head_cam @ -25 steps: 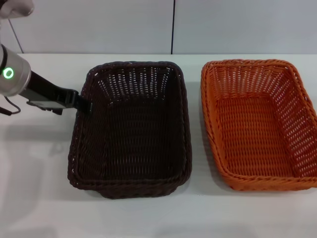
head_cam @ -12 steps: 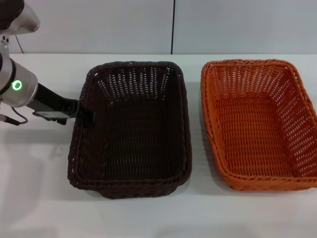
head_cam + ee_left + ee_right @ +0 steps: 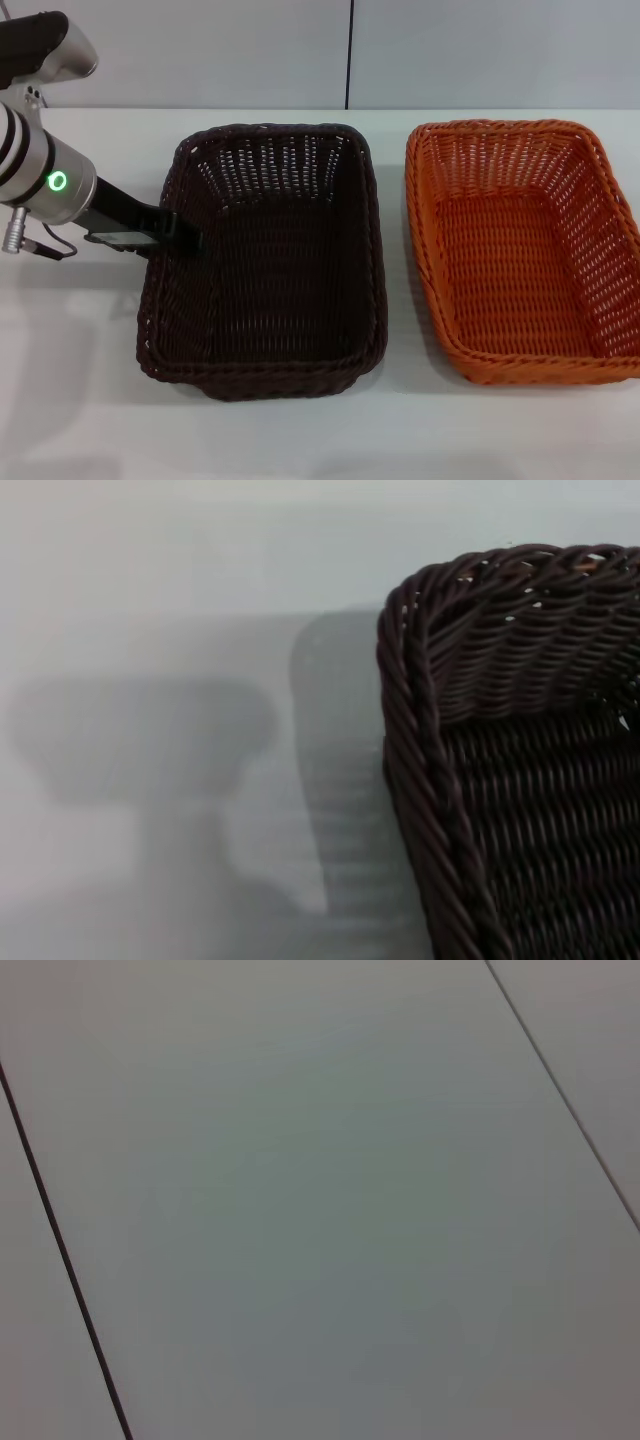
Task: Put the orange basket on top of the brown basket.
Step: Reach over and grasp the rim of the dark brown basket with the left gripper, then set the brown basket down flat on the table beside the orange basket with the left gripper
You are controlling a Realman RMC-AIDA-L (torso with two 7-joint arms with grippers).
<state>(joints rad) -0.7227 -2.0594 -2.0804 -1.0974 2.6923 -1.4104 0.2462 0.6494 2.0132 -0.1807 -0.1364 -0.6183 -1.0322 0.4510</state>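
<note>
The brown basket (image 3: 268,270) stands empty on the white table, left of centre in the head view. The orange basket (image 3: 520,250) stands empty beside it on the right, a small gap apart. My left gripper (image 3: 178,232) is at the middle of the brown basket's left rim, its black tip reaching over the rim edge. The left wrist view shows one braided rim corner of the brown basket (image 3: 500,730) close up, with the gripper's shadow on the table beside it. My right gripper is out of view; its wrist view shows only plain grey panels.
The white table (image 3: 80,400) runs to a grey panelled wall (image 3: 350,50) at the back. The orange basket's right side reaches the right edge of the head view. My left arm's silver wrist (image 3: 45,180) hangs over the table's left part.
My left arm has moved down, lowering the gripper at the brown basket's left rim. Both baskets stay where they were.
</note>
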